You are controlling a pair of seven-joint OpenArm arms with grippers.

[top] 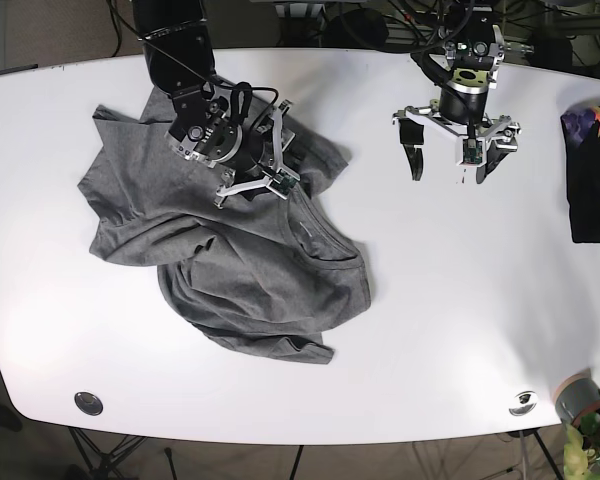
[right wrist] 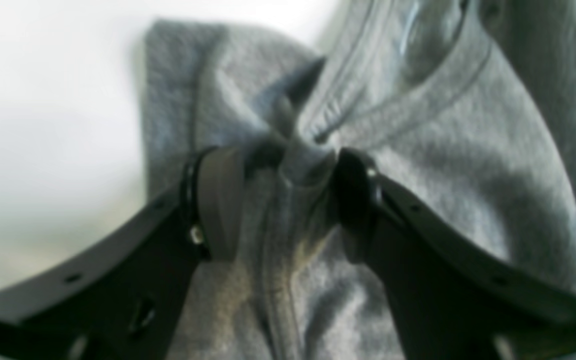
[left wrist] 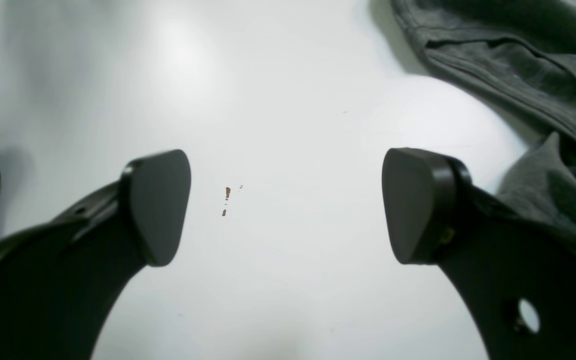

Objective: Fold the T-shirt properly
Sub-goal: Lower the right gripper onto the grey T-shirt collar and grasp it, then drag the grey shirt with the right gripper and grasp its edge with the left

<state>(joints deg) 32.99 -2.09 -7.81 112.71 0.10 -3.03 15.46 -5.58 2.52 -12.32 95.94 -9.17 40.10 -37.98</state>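
A grey T-shirt lies crumpled on the left half of the white table, neckline near the middle. My right gripper is at the shirt's upper part. In the right wrist view it is part open around a bunched fold of the grey T-shirt near a seam. My left gripper hovers over bare table to the right of the shirt. In the left wrist view it is open and empty, with the T-shirt's edge at the upper right, apart from the fingers.
A dark cloth with a colourful patch lies at the table's right edge. Small brown specks mark the table between my left fingers. A pot stands off the front right corner. Round metal inserts sit near the front edge.
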